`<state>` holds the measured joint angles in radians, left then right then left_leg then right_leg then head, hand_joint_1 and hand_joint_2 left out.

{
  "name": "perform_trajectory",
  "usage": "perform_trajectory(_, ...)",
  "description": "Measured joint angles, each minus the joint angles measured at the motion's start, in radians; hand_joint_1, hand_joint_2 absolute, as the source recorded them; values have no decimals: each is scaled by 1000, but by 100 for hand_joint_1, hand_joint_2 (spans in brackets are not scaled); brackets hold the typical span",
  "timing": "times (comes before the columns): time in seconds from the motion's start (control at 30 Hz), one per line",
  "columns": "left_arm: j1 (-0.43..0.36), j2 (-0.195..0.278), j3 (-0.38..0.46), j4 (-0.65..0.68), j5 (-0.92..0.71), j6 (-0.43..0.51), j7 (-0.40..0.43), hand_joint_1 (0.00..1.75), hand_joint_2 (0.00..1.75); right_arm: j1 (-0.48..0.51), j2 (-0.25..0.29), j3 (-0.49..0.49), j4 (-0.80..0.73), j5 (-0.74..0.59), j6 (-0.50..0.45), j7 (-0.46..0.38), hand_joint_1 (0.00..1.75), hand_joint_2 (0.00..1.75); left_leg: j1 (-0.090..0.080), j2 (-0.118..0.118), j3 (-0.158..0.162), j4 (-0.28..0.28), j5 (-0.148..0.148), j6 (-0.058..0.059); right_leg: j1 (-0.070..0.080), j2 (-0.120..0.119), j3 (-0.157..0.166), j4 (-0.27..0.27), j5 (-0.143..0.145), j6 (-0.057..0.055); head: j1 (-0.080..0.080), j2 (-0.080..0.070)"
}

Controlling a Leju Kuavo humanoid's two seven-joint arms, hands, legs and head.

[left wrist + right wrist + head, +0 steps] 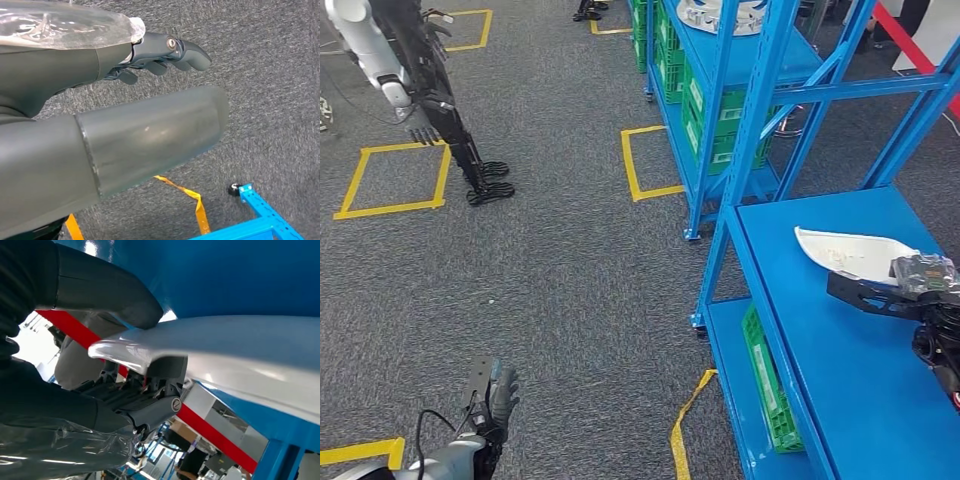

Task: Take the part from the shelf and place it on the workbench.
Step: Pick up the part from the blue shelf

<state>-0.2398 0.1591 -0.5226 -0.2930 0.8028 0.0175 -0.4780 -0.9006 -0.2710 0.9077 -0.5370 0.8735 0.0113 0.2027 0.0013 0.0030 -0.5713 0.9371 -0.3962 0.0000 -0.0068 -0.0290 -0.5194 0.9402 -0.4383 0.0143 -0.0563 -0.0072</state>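
The part [848, 255] is a white curved shell lying on the blue shelf surface [848, 400] at the right. My right hand [893, 290] reaches in from the right edge and grips the shell's near rim. In the right wrist view the thumb [113, 290] lies over the white part [234, 350] and the darker fingers [151, 410] sit under its edge. My left hand [495, 390] hangs low at the bottom left over the grey carpet, holding nothing. Its fingers [170, 50] are stretched out apart from the thumb [151, 135].
Another robot [418, 90] stands at the top left beside a yellow floor square [395, 180]. A second blue rack [727, 100] with green crates [712, 120] stands behind. A green crate [769, 385] sits on the lower shelf. Loose yellow tape [682, 420] lies on the carpet.
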Motion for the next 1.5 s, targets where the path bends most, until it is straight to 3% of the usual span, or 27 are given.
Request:
perform_trajectory(0.73, 9, 0, 0, 0, 9, 0, -17, 0, 0, -15, 0, -2, 0, -2, 15, 0, 175, 175, 0, 0, 0, 0, 0, 0, 0, 0, 0, 0, 0, 0, 0, 0)
perform_trajectory(1.0, 22, 2, 0, 0, 19, 29, -60, 0, 0, 16, 0, -64, -53, -186, -141, -45, 175, 175, 0, 0, 0, 0, 0, 0, 0, 0, 0, 0, 0, 0, 0, 0)
perform_trajectory(1.2, 35, 4, 1, 0, 12, 65, -87, 0, 0, 122, -12, -143, -249, -352, -306, -27, 175, 175, 0, 0, 0, 0, 0, 0, 0, 0, 0, 0, 0, 0, 0, 0)
perform_trajectory(1.33, 48, 8, 4, 0, 38, 39, -91, 0, 175, 238, -27, -221, -450, -436, -400, -32, 175, 175, 0, 0, 0, 0, -1, 0, 0, 0, 0, 0, -1, 0, 0, 0)
perform_trajectory(1.5, 60, 11, 7, 0, 45, 33, -101, 0, 175, 378, -36, -314, -707, -500, -462, -59, 175, 175, 0, 0, 0, 0, -1, 0, 0, 0, -1, 0, -1, 0, 0, 0)
